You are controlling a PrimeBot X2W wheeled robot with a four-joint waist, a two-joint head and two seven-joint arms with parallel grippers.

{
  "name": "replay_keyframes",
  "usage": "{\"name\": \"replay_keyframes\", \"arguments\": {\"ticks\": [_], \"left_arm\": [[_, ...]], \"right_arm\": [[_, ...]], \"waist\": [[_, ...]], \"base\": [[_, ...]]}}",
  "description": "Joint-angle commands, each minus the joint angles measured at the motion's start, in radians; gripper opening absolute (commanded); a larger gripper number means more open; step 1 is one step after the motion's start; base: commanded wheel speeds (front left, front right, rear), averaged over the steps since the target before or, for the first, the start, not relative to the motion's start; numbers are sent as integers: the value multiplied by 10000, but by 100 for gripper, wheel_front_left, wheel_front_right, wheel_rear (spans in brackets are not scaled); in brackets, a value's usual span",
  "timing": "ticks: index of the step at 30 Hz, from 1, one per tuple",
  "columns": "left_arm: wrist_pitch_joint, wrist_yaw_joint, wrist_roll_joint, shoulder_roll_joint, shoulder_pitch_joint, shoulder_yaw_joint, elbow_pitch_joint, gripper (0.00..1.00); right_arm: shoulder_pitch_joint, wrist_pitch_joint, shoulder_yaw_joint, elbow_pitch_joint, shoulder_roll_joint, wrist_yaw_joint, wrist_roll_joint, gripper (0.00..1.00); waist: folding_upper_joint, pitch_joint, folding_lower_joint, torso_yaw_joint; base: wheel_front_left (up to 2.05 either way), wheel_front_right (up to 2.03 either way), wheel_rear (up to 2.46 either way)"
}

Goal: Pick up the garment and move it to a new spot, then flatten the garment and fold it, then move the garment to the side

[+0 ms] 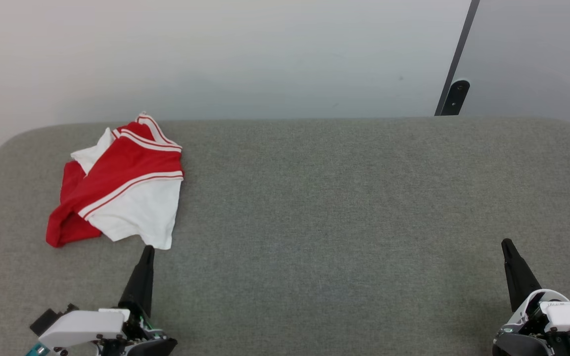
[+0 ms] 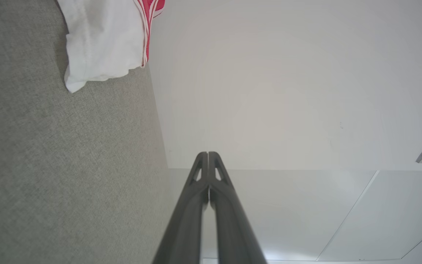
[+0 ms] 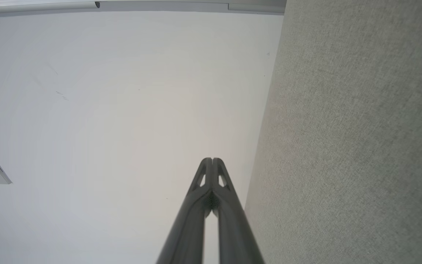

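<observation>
Item 1: the garment (image 1: pixel 121 188). You will find it lying in a loose, rumpled heap on the far left part of the grey fabric table (image 1: pixel 324 207), close to the far edge. Red body cloth lies on top and to the left. A white sleeve with a red-and-white stripe at its seam faces the near side, and the striped collar is at the far end.

Item 2: left gripper (image 1: pixel 147 249). Its two dark fingers are pressed together with nothing between them. The tip points at the near hem of the white sleeve and sits just short of it. Your left wrist view puts the sleeve at the upper left, apart from the fingertips (image 2: pixel 208 154).

Item 3: right gripper (image 1: pixel 507 243). It is clenched on nothing, low at the right side of the table, well apart from the garment. The right wrist view shows its fingers (image 3: pixel 212 160) meeting at the tips.
</observation>
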Motion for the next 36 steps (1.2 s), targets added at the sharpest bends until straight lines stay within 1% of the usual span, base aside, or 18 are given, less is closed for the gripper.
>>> {"name": "replay_keyframes", "arguments": {"ticks": [1,36], "left_arm": [[8,-49,11,-10,-109,14,7,0],[11,-49,11,-10,-109,14,7,0]], "right_arm": [[-29,-24,13,2,29,-11,44,0],[-29,-24,13,2,29,-11,44,0]], "waist": [[0,0,0,0],[0,0,0,0]], "base": [[0,0,0],[0,0,0]]}}
